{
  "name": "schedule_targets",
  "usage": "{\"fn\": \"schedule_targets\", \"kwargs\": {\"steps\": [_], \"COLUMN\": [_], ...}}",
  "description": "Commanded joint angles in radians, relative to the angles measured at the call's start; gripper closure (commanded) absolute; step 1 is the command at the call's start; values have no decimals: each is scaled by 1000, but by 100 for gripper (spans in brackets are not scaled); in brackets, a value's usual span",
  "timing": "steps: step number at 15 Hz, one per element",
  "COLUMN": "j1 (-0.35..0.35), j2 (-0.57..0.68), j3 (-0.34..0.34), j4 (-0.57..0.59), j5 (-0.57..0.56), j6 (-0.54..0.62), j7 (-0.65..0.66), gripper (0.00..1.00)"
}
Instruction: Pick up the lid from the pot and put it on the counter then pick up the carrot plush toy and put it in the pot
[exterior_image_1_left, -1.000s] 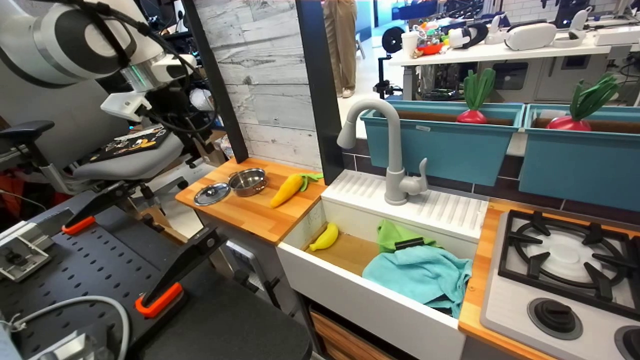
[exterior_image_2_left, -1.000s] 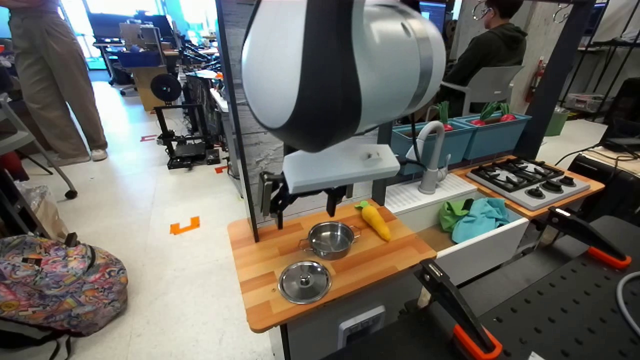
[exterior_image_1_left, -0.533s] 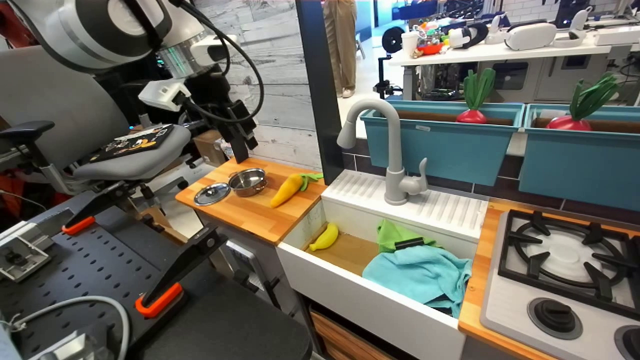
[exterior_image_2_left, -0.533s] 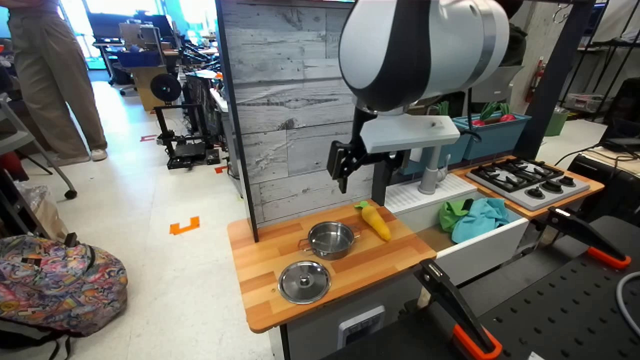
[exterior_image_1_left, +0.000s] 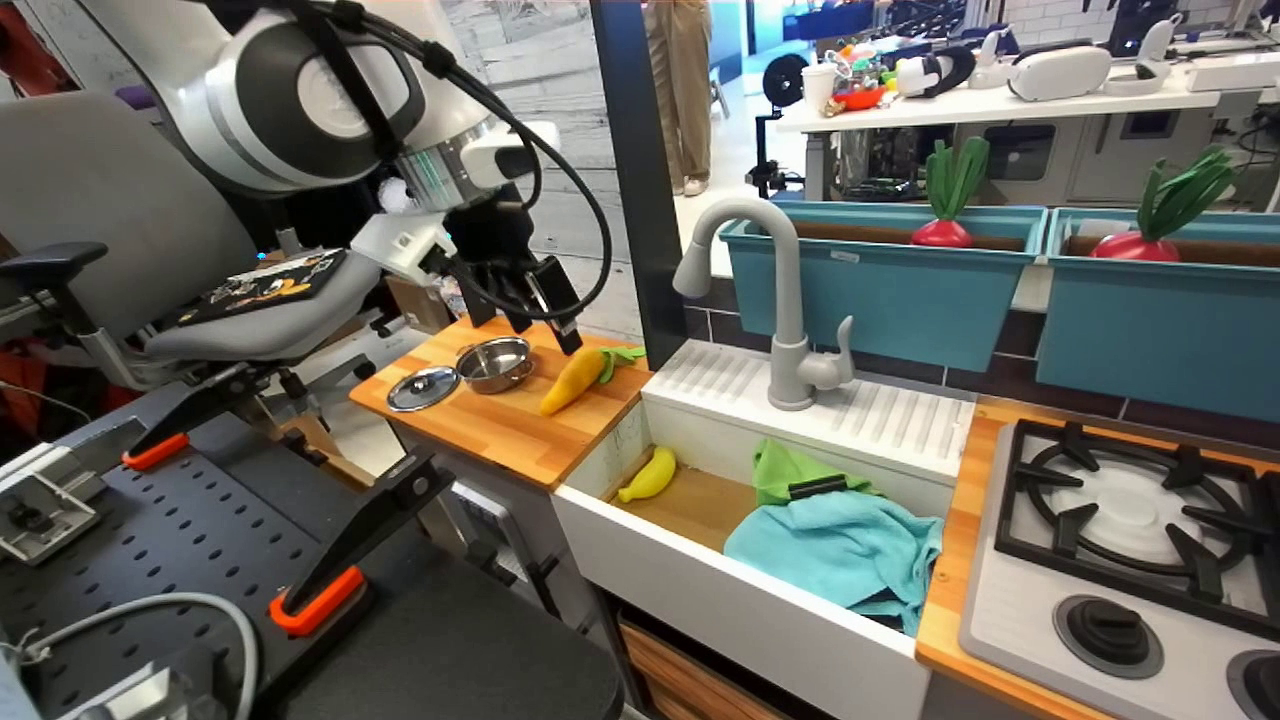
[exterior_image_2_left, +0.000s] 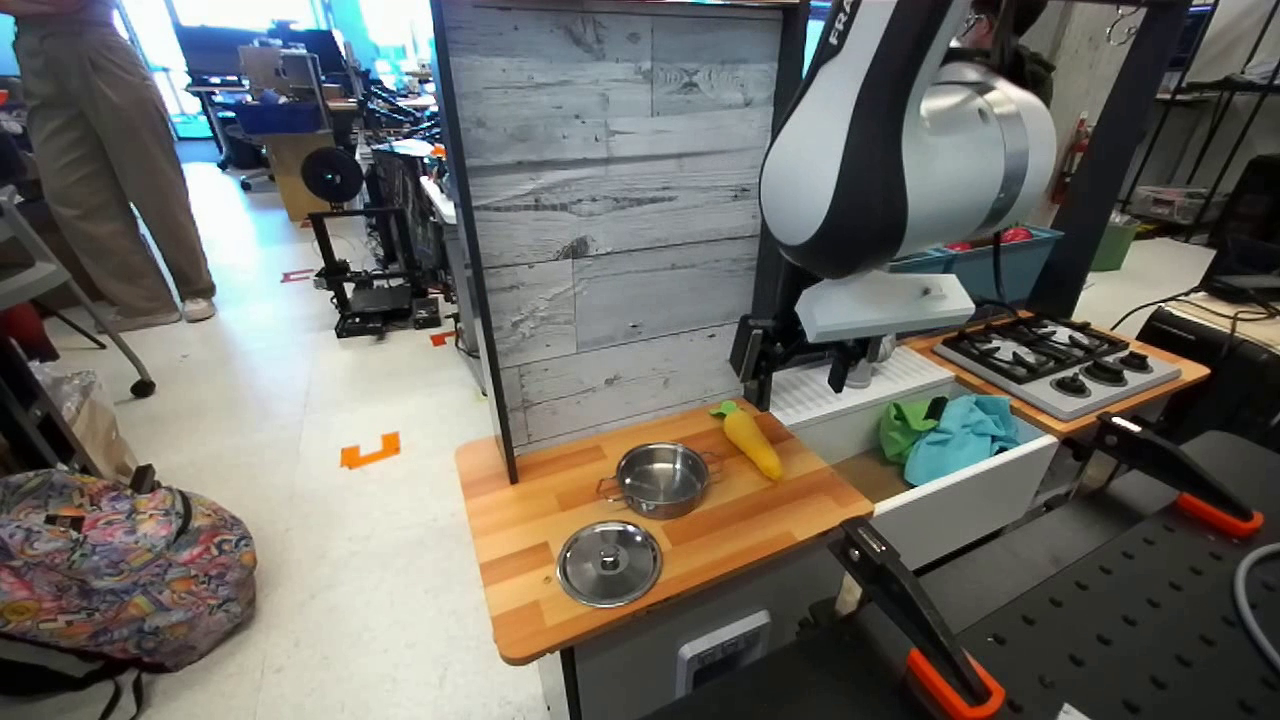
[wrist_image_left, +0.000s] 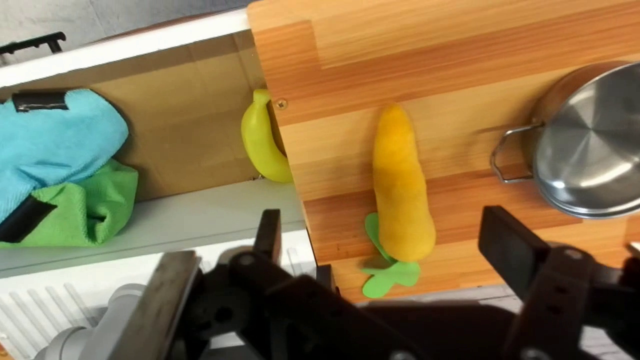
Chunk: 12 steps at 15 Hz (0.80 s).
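The silvery lid (exterior_image_1_left: 424, 388) lies flat on the wooden counter (exterior_image_2_left: 720, 545), beside the pot; it also shows in an exterior view (exterior_image_2_left: 609, 563). The steel pot (exterior_image_2_left: 662, 482) stands uncovered and empty on the counter; the wrist view shows part of it (wrist_image_left: 595, 140). The yellow-orange carrot plush toy (wrist_image_left: 404, 185) lies on the counter between pot and sink, its green leaves toward the wall. My gripper (wrist_image_left: 387, 237) is open and empty above the carrot's leafy end, with a finger to each side in the wrist view. In an exterior view the gripper (exterior_image_1_left: 546, 336) hangs above the counter's back part.
A white sink (exterior_image_1_left: 740, 600) adjoins the counter and holds a yellow banana (wrist_image_left: 262, 140), a green cloth (wrist_image_left: 90, 210) and a blue cloth (exterior_image_1_left: 840, 545). A grey faucet (exterior_image_1_left: 788, 290) stands behind it. A wood-panel wall (exterior_image_2_left: 620, 250) and dark post (exterior_image_1_left: 640, 150) rise behind the counter.
My arm has swung from the pot side toward the sink, and the gripper has come down over the carrot. The lid, pot and carrot have not moved.
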Motion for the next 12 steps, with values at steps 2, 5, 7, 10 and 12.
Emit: {"fn": "schedule_targets", "kwargs": {"steps": [2, 5, 7, 10, 12], "j1": [-38, -43, -38, -31, -25], "j2": [118, 177, 212, 254, 261], "j3": [28, 35, 34, 36, 45], "j4": [98, 158, 198, 248, 251], "j5": [6, 11, 13, 13, 11], "j6": [44, 36, 33, 36, 57], "j7": [-5, -2, 3, 6, 2], "gripper": [0, 0, 0, 15, 37]}}
